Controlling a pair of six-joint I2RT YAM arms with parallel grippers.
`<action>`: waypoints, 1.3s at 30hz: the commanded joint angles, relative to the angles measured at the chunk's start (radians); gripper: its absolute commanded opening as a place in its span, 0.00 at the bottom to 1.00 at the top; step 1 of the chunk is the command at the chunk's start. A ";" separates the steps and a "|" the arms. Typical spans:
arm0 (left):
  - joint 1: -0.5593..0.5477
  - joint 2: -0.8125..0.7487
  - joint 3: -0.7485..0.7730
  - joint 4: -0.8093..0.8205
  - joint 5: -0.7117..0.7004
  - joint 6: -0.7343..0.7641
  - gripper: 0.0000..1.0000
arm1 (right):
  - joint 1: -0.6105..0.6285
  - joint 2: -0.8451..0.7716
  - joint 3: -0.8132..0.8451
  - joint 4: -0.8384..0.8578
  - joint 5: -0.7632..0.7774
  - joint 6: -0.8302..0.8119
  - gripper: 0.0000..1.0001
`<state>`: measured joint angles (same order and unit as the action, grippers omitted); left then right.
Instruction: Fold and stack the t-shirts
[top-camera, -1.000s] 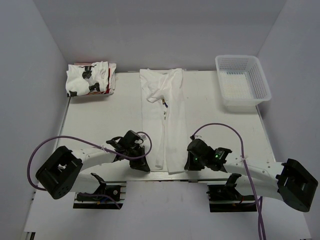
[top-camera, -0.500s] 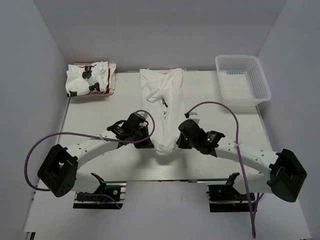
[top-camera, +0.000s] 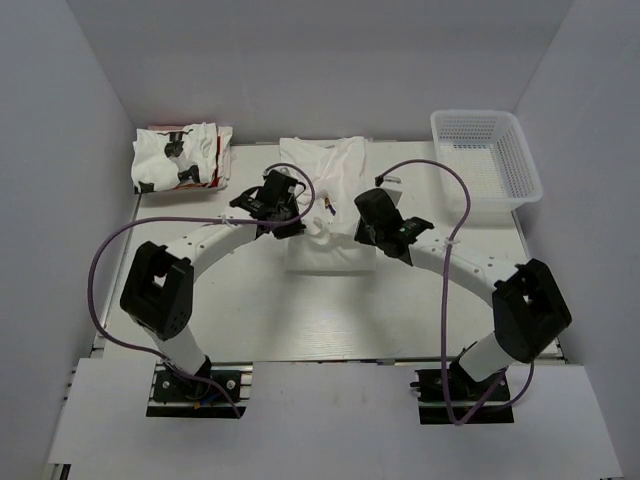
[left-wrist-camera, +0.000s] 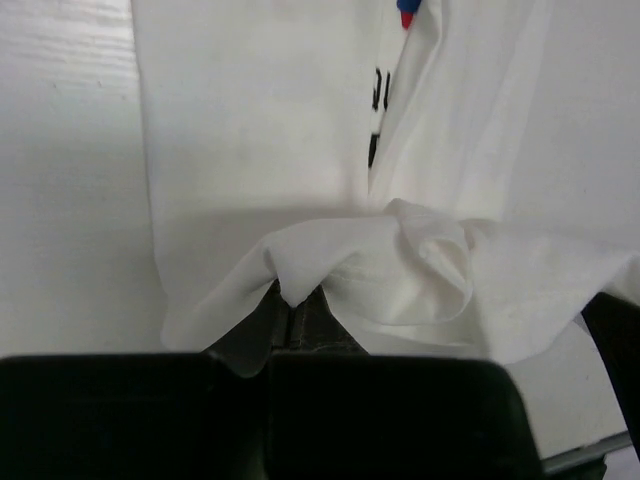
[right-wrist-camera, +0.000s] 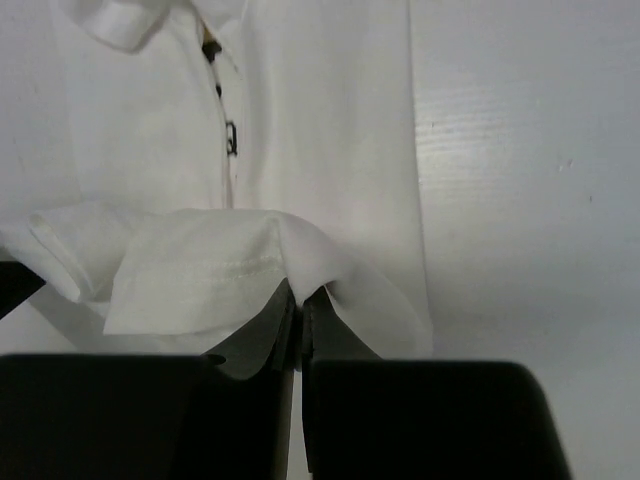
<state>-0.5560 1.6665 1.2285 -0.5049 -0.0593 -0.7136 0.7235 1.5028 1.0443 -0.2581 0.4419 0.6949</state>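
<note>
A white table (top-camera: 200, 290) with pale grey walls fills the overhead view. At its centre lies a white t-shirt (top-camera: 330, 258), its lower part doubled back over itself. The left gripper (left-wrist-camera: 297, 308) and right gripper (right-wrist-camera: 298, 305) each pinch its hem, jaws closed on cloth. The folded printed t-shirts (top-camera: 178, 160) sit upper left and 1 mesh basket (top-camera: 485, 203) upper right.

T-shirt (top-camera: 328, 260) between stack (top-camera: 180, 158), probably shirts, and basket (top-camera: 490, 202)
</note>
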 joint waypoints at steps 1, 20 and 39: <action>0.040 0.038 0.081 -0.014 -0.036 0.048 0.00 | -0.056 0.071 0.095 0.106 -0.003 -0.070 0.00; 0.156 0.349 0.350 0.043 0.101 0.161 0.17 | -0.211 0.436 0.359 0.230 -0.235 -0.181 0.21; 0.246 0.089 0.105 0.054 0.167 0.143 1.00 | -0.253 0.252 0.184 0.367 -0.583 -0.412 0.91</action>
<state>-0.2836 1.8732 1.4399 -0.4831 0.0734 -0.5518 0.4503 1.7962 1.2575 0.0383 -0.0261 0.3622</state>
